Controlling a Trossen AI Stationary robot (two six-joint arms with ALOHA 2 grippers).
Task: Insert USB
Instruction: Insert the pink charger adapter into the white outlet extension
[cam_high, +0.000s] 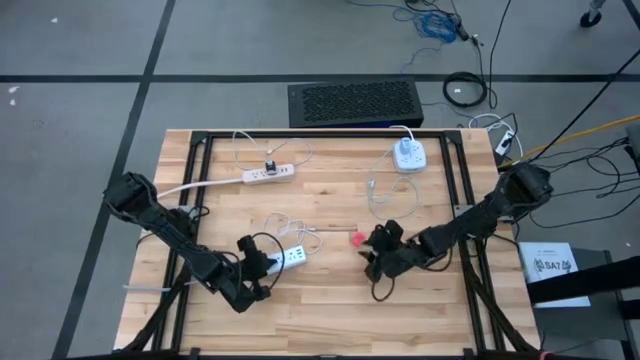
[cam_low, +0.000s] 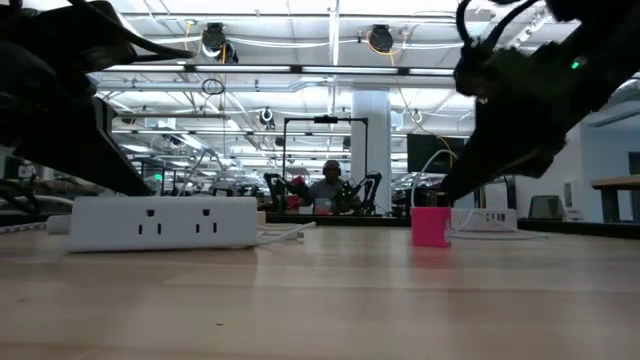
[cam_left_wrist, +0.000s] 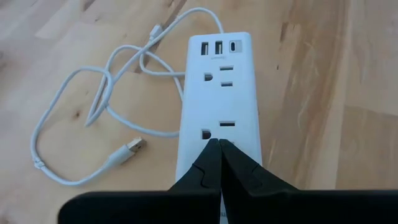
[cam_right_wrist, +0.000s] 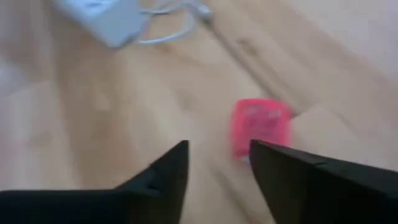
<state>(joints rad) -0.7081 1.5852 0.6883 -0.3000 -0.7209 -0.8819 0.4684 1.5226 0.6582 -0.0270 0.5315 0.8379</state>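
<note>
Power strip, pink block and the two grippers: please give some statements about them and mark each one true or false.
1. The left gripper is shut and rests on the power strip. True.
2. The right gripper holds the pink block. False: its fingers are apart and the block lies on the table ahead of them.
3. A loose USB plug lies on the table beside the strip. True.
4. A cable is plugged into the strip's USB ports. False: they are empty.

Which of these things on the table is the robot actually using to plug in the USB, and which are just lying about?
In use:
white power strip, under the shut left gripper
pink USB piece, ahead of the open right gripper
loose white USB cable

Lying about:
second power strip
round white charger
black box
</note>
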